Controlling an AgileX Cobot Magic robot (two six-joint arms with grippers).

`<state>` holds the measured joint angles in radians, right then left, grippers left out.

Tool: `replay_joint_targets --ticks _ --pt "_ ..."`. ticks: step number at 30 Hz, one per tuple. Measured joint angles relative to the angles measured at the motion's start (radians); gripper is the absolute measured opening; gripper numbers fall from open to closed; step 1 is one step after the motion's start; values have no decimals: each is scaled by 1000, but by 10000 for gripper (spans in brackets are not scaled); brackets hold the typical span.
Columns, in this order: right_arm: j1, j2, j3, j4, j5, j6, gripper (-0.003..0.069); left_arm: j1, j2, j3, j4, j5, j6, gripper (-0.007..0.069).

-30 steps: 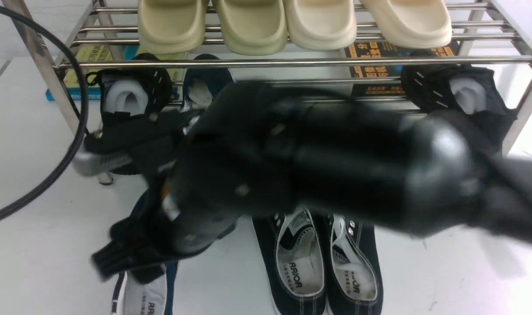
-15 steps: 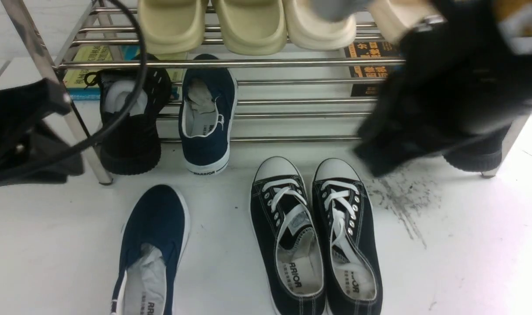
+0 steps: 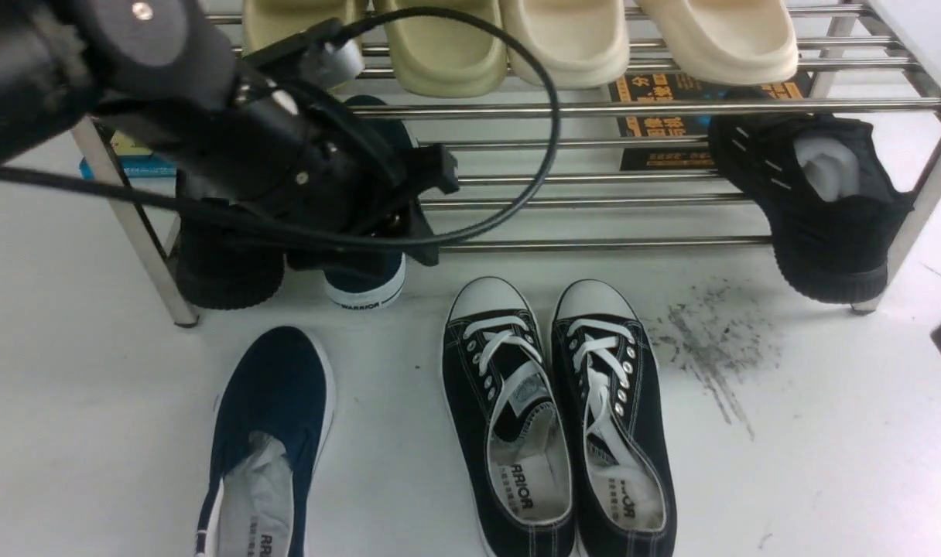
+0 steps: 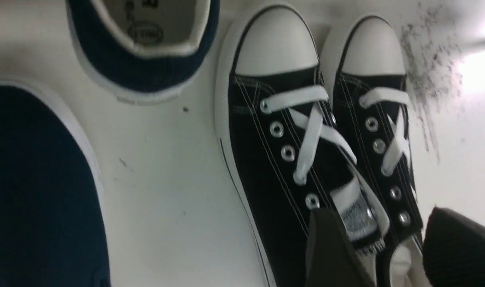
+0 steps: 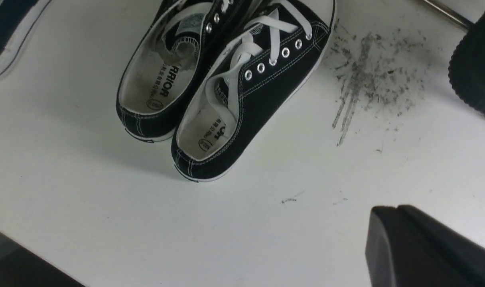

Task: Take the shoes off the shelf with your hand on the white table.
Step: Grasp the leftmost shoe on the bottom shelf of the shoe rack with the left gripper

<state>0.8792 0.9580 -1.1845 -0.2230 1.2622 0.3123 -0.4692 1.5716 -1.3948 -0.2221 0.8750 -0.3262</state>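
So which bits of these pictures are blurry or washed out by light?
Front view: left arm slightly soft, white table bright at its right edge. Left wrist view: harsh glare beside the scuff marks. Right wrist view: soft shadow beside the sneakers.

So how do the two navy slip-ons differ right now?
Place: one navy slip-on is at the rack; the other navy slip-on lies on the white table.
View: in the front view the left arm covers much of the rack one, while nothing covers the table one.
Both are navy with white soles.
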Motion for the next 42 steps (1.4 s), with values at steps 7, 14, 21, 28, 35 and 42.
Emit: replay_joint_targets --ticks 7,14,21,28,35,42 --pt "0 -53 32 -2 2 10 -15 -83 143 -152 344 -4 -206 356" --pt "0 -56 34 -7 2 29 -15 -130 236 -177 609 -35 -374 356" --pt "0 -56 34 -12 2 39 -13 -131 296 -178 708 -44 -452 356" --pt "0 -56 34 -5 2 41 -10 -131 363 -178 737 -91 -458 347" --pt "0 -56 34 -1 2 41 -8 -131 368 -178 728 -88 -459 89" --pt "0 -56 34 3 2 41 -5 -138 248 -178 473 65 -406 41"
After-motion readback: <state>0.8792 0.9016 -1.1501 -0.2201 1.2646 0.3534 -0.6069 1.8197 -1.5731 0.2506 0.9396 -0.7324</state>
